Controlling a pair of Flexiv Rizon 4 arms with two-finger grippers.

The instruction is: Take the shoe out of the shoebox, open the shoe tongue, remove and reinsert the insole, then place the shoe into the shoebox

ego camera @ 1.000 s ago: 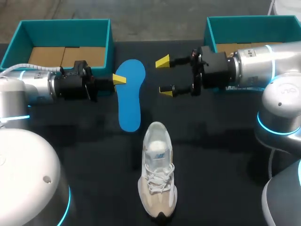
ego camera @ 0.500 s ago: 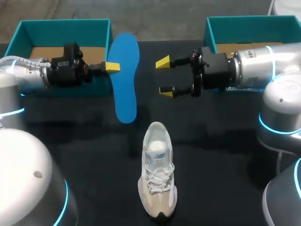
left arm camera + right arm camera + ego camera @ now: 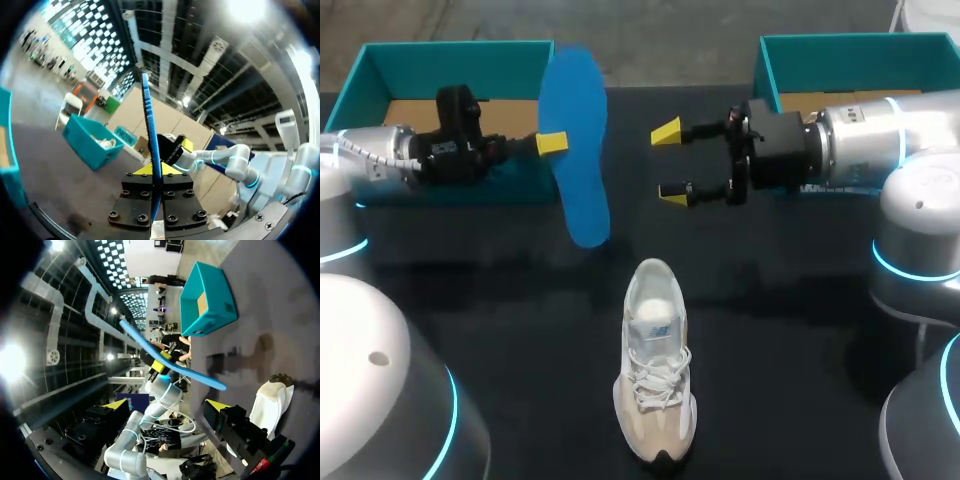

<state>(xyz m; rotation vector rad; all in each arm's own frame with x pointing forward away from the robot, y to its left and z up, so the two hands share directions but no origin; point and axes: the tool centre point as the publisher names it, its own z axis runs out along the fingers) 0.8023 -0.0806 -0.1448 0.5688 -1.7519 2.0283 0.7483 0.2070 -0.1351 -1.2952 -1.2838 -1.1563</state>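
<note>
Left gripper (image 3: 156, 172) clamps a thin blue foam insole (image 3: 150, 125) edge-on — open teal cardboard box (image 3: 92, 142) at its ten o'clock.

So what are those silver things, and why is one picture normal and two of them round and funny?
The silver things are a robot's two arms. The normal picture comes from a camera above the robot, looking down on a black table. The round ones come from little cameras on each arm's wrist, looking out along its fingers. In the middle of the table sits a white and beige shoe. At the back are the left shoebox and the right shoebox, both teal. The left gripper pinches a blue insole, the soft pad that goes inside a shoe, and holds it up off the table. The right gripper is open and holds nothing.
</note>
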